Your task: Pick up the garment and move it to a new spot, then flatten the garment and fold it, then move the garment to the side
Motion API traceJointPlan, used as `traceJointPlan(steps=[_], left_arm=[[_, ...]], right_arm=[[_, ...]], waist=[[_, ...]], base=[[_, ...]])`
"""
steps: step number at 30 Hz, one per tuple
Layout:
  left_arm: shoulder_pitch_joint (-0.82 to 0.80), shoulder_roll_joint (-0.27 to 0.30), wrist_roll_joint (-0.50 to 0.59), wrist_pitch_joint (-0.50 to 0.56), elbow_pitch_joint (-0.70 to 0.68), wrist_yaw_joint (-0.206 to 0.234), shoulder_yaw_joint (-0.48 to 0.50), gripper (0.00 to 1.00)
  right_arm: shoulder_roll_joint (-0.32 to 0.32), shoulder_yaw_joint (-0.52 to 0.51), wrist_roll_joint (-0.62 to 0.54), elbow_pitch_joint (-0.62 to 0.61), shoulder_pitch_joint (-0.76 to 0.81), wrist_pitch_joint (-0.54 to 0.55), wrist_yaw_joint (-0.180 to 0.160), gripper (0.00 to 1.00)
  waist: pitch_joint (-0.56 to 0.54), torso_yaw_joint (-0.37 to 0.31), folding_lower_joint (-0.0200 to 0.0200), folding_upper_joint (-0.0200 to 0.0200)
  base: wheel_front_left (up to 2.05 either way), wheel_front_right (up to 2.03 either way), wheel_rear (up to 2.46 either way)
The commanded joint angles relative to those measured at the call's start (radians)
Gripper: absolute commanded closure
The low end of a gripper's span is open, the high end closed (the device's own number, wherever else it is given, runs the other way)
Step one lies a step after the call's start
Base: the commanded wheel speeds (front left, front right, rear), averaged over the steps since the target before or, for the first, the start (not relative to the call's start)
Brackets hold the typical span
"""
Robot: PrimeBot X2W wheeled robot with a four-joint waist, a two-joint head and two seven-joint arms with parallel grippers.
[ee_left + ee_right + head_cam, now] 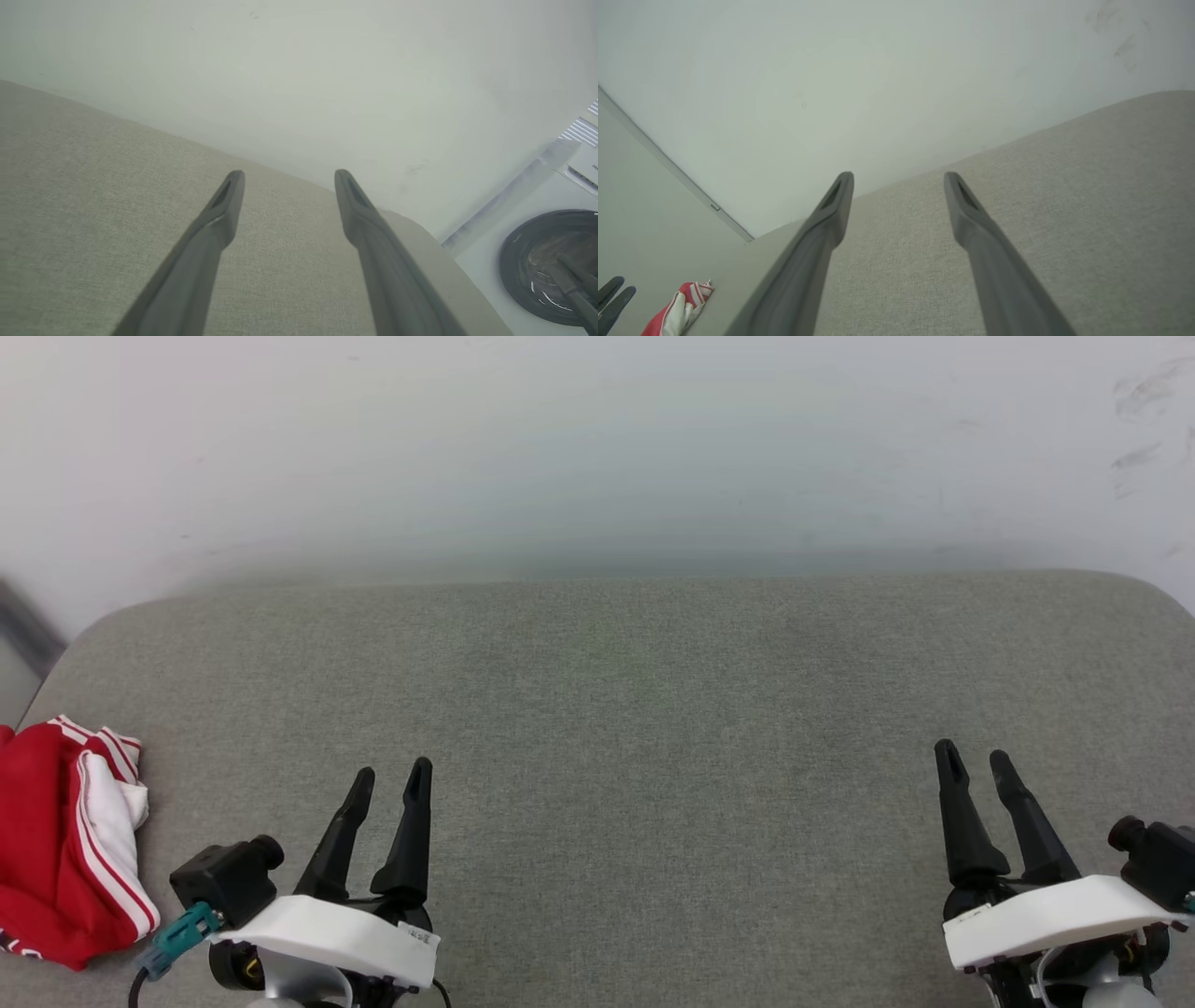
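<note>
Cushion (653, 709) of coarse matt weave, garment (47, 831) of smooth cloth.

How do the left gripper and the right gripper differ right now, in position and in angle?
The left gripper sits close beside the crumpled red garment; the right gripper is far across the grey cushion from it. In the head view the left gripper's fingers lean rightward, the right gripper's leftward. Shared: both are open and hold nothing.
</note>
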Motion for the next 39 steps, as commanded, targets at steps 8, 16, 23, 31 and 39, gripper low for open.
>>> traceJointPlan(steps=[8, 16, 23, 31, 39], left_arm=[[-0.001, 0.019, 0.145, -0.03, -0.019, 0.0, -0.003, 0.0], [-0.005, 0.031, 0.243, -0.051, -0.005, 0.0, -0.014, 0.0], [-0.008, 0.031, 0.299, -0.065, 0.013, 0.001, -0.015, 0.0], [-0.013, 0.014, 0.363, -0.087, 0.058, 0.004, 0.011, 0.0], [-0.014, 0.004, 0.412, -0.102, 0.075, 0.003, 0.027, 0.0]], right_arm=[[0.001, 0.001, -0.135, -0.026, 0.007, 0.021, 0.0, 0.0], [0.001, -0.007, -0.233, -0.034, 0.015, 0.04, 0.0, 0.0], [0.002, -0.02, -0.293, -0.046, 0.021, 0.05, 0.0, 0.0], [0.002, -0.02, -0.345, -0.066, 0.038, 0.051, 0.0, 0.0], [0.002, -0.025, -0.365, -0.068, 0.044, 0.042, 0.0, 0.0]], waist=[[-0.002, 0.003, 0.0, 0.0], [-0.003, 0.003, 0.0, 0.0], [-0.004, 0.003, 0.0, 0.0], [-0.004, 0.0, 0.0, 0.0], [-0.002, 0.003, 0.0, 0.0]], base=[[0.0, 0.0, 0.0], [0.0, 0.0, 0.0], [0.0, 0.0, 0.0], [0.0, 0.0, 0.0], [0.0, 0.0, 0.0]])
